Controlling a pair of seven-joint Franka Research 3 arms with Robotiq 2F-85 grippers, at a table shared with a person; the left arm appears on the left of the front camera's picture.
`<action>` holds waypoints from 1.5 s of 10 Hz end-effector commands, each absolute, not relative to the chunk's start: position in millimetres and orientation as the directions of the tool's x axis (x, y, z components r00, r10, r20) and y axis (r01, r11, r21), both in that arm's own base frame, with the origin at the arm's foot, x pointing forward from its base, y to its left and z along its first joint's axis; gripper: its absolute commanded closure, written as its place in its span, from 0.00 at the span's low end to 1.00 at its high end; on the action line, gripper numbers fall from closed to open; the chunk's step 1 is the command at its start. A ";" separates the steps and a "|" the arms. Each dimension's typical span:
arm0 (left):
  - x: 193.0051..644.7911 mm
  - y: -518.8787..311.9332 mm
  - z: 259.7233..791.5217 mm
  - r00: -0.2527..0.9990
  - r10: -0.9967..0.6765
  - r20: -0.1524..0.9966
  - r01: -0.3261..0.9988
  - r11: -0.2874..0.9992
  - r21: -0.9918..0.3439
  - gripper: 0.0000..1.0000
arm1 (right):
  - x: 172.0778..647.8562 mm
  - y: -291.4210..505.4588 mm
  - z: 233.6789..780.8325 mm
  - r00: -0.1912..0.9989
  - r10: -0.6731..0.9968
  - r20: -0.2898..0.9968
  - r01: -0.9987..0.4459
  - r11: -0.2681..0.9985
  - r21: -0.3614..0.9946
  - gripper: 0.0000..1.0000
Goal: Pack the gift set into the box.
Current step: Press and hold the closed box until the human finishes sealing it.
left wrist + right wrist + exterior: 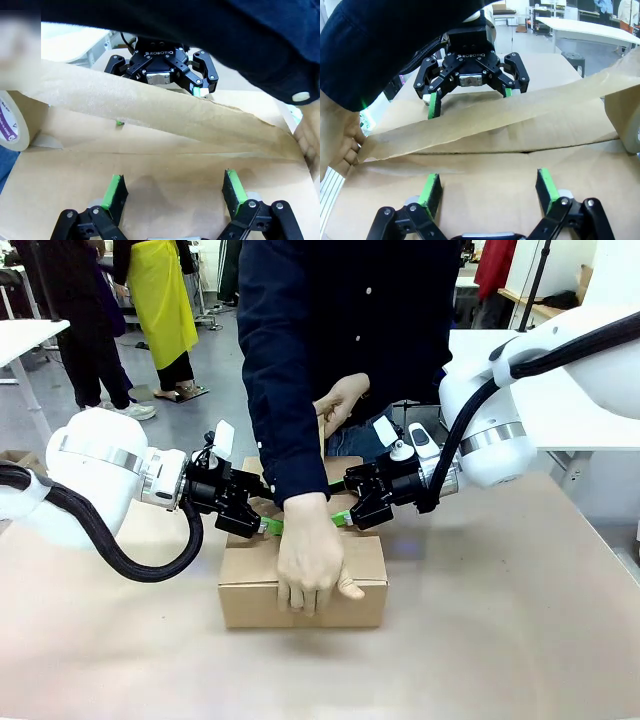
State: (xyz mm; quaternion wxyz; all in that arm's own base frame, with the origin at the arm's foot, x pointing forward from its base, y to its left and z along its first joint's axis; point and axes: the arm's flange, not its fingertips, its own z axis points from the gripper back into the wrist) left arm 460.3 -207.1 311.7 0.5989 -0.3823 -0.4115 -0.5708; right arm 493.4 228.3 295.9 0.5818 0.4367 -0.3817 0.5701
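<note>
One brown corrugated cardboard box (303, 580) sitting mid-table (500, 640) with flaps closed, one person's hand (312, 558) pressing one strip of brown paper tape (485, 125) along it, two grippers, left gripper (268, 525) and right gripper (340, 517), resting on its top with jaws open.

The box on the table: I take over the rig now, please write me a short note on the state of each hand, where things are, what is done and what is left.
Left hand: open, fingers pressing down on the left side of the box top.
Right hand: open, pressing on the right side, facing the left one.
Box: mid-table, flaps folded shut; contents hidden.
Person's hand: flat on the top and front edge, laying a strip of brown tape across the seam; the tape roll is held at the far side.
Done: flaps closed.
Left: finish taping, then release both hands.
</note>
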 end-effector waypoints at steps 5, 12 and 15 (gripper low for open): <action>459.2 -206.5 308.2 0.000 -0.372 0.928 0.998 0.052 0.021 0.00 | 493.1 228.2 293.2 0.061 0.336 0.940 -0.997 -0.029 0.075 0.00; 459.2 -206.5 308.2 0.000 -0.372 0.928 0.998 0.052 0.021 0.00 | 493.1 228.2 293.2 0.061 0.336 0.940 -0.997 -0.029 0.075 0.00; 459.2 -206.5 308.2 0.000 -0.372 0.928 0.998 0.052 0.021 0.00 | 493.1 228.2 293.2 0.061 0.336 0.940 -0.997 -0.029 0.075 0.00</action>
